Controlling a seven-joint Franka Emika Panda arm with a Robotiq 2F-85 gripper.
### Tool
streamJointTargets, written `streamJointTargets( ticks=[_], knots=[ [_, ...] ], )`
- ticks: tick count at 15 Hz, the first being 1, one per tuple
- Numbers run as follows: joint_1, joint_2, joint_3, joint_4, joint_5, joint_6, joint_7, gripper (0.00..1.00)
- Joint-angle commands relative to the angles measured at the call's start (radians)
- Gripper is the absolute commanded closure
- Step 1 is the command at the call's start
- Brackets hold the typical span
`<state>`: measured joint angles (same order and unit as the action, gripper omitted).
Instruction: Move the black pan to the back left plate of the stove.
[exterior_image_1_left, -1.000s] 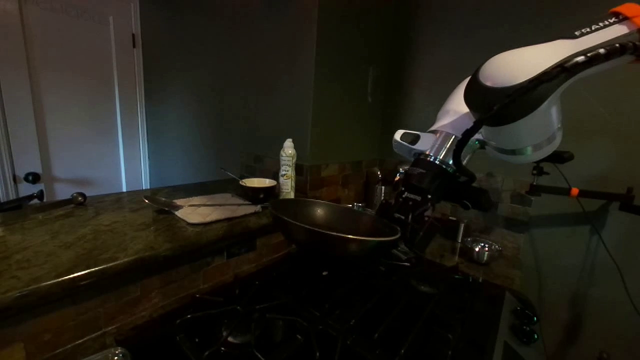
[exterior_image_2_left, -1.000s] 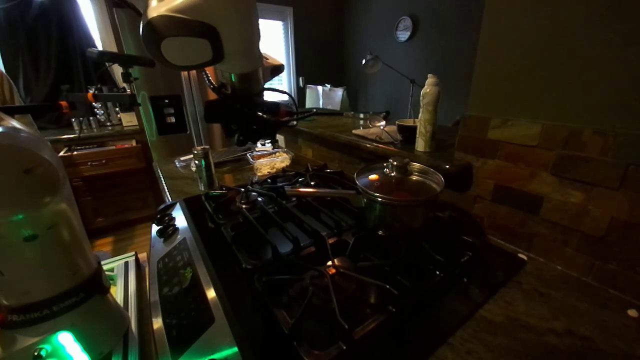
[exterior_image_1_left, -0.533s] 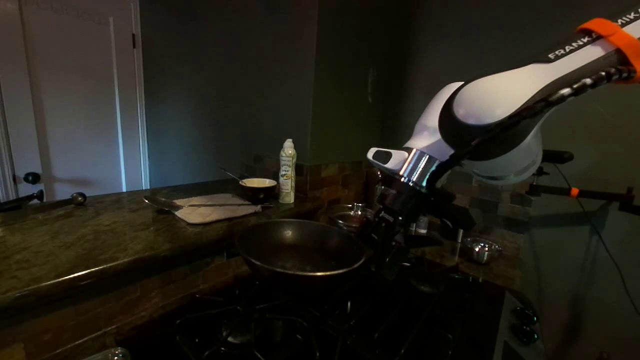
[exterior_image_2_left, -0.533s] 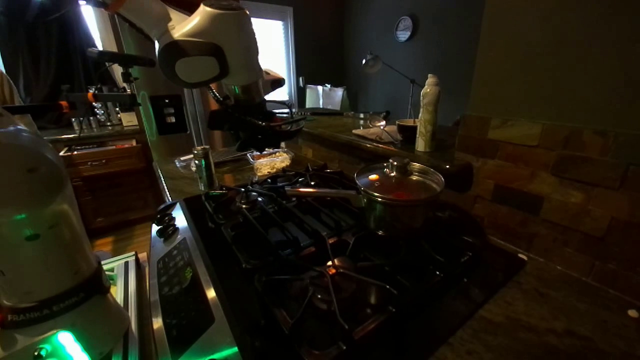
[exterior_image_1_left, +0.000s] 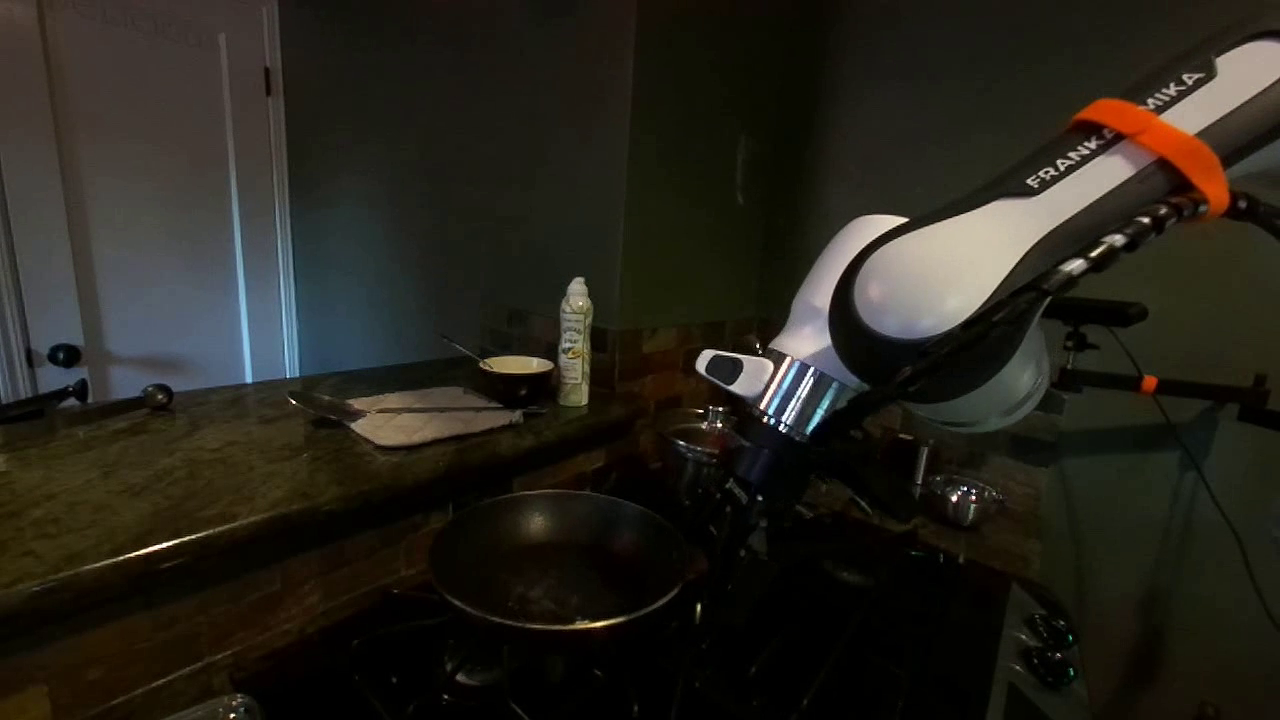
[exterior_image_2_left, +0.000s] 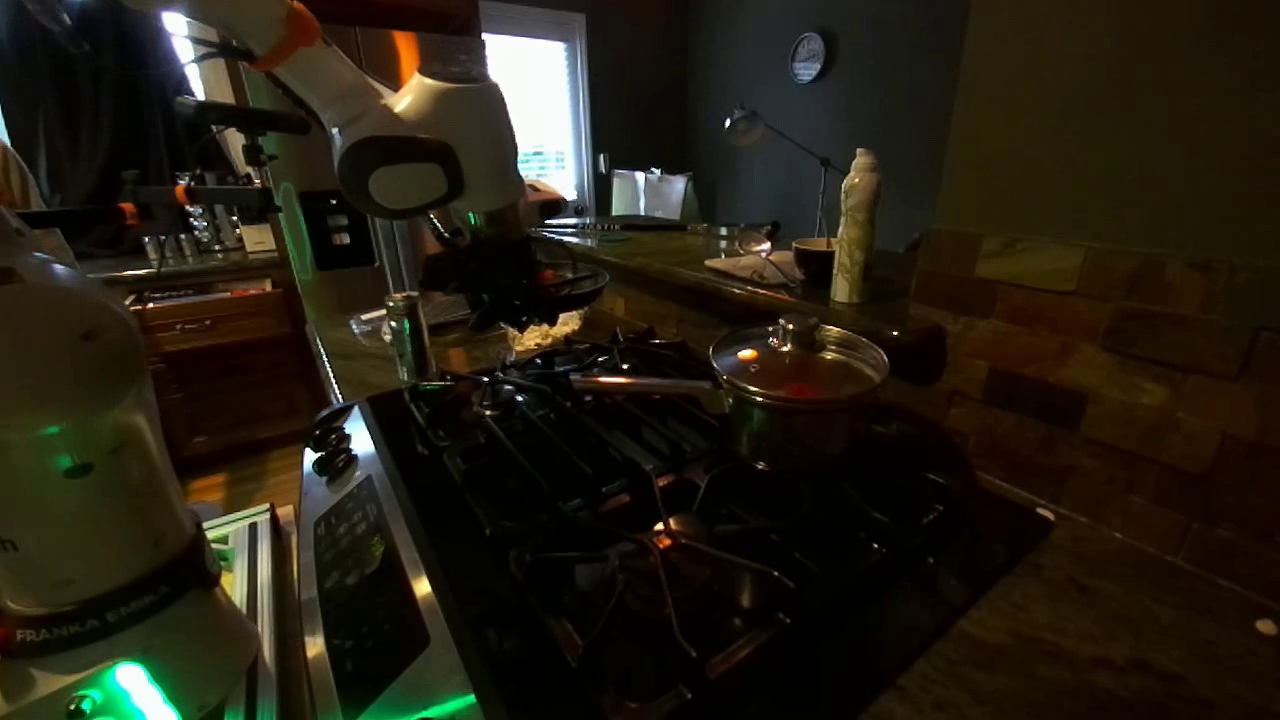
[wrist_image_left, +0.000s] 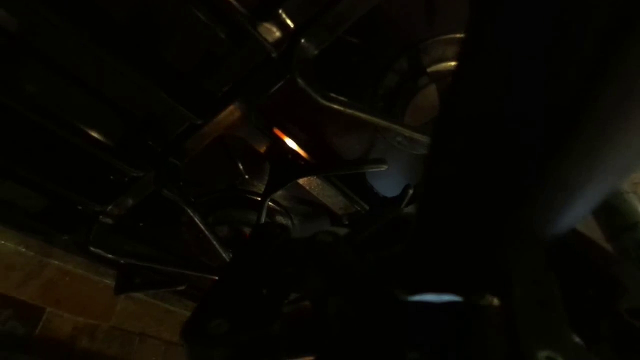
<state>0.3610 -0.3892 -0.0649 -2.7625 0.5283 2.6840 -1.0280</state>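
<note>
The black pan (exterior_image_1_left: 560, 570) hangs over the stove next to the raised counter ledge in an exterior view, its bowl facing up and a little tilted. Its rim also shows in an exterior view (exterior_image_2_left: 585, 285). My gripper (exterior_image_1_left: 735, 545) is at the pan's handle side, and the pan moves with it; the fingers are dark and the handle itself is hidden. The gripper also shows in an exterior view (exterior_image_2_left: 505, 295). The stove (exterior_image_2_left: 370, 590) has black grates and a steel control panel. The wrist view shows grates (wrist_image_left: 280, 170) below and a dark, unclear mass.
A lidded pot (exterior_image_2_left: 800, 400) stands on a back burner, its handle pointing across the stove. A spray bottle (exterior_image_1_left: 575, 345), a bowl (exterior_image_1_left: 518, 380) and a cloth with a utensil (exterior_image_1_left: 435, 415) lie on the ledge. A food tub (exterior_image_2_left: 545, 330) and a grinder (exterior_image_2_left: 408, 335) stand beyond the stove.
The arm and the black pan have moved down and away from the lidded pot, leftward in an exterior view. The pan is more level and lower over the grates.
</note>
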Motion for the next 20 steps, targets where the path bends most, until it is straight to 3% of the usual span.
streamJointTargets(
  ticks=[1,2,3,5,10,15,20],
  knots=[
    [0.045,0.060,-0.021,0.014,0.052,0.097,-0.001,1.00],
    [0.076,0.049,-0.065,0.027,0.079,0.015,-0.075,1.00],
    [0.030,0.040,-0.016,0.005,0.020,0.049,-0.004,1.00],
    [0.043,0.054,-0.031,0.012,0.046,0.036,-0.040,1.00],
    [0.026,0.162,0.057,0.022,0.047,0.350,0.166,1.00],
    [-0.032,0.278,0.131,0.034,-0.037,0.421,0.284,1.00],
    [-0.089,0.321,0.156,0.040,-0.160,0.419,0.400,1.00]
  ],
)
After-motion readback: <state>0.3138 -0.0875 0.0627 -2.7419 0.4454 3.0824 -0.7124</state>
